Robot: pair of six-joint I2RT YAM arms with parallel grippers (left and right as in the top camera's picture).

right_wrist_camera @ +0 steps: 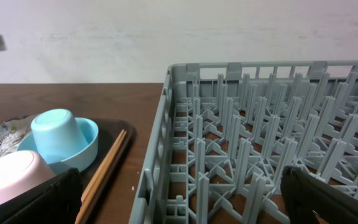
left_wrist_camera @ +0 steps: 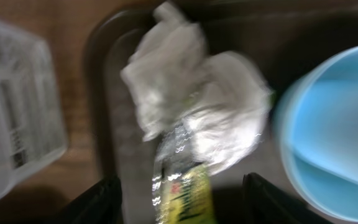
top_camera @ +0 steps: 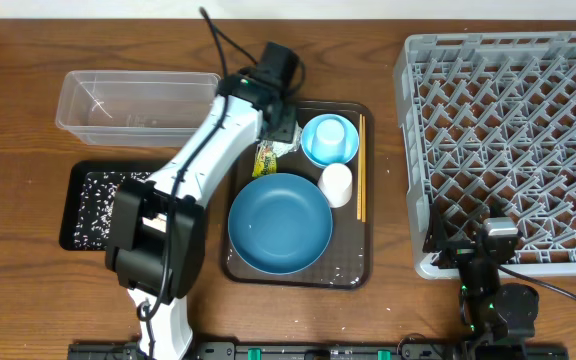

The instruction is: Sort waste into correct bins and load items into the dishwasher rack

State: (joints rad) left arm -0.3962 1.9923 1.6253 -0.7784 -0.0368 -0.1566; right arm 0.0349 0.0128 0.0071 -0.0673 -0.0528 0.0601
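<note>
My left gripper [top_camera: 276, 138] is open over the brown tray's far-left corner. Its fingers straddle the yellow-green packet [left_wrist_camera: 188, 193], with the crumpled white-silver wrapper [left_wrist_camera: 191, 106] just ahead; the view is blurred. The packet [top_camera: 266, 158] lies beside the large dark-blue bowl [top_camera: 280, 222]. The small light-blue bowl [top_camera: 329, 140], white cup [top_camera: 336, 184] and chopsticks [top_camera: 360, 165] sit on the tray's right side. My right gripper [top_camera: 493, 245] is open and empty at the near-left corner of the grey rack [top_camera: 508, 140]. No carrot is in view.
The clear tub [top_camera: 133, 105] stands at the far left. The black tray [top_camera: 93, 205], speckled with white rice grains, lies in front of it. The brown serving tray [top_camera: 353, 270] holds the dishes. My left arm crosses over the black tray's right end.
</note>
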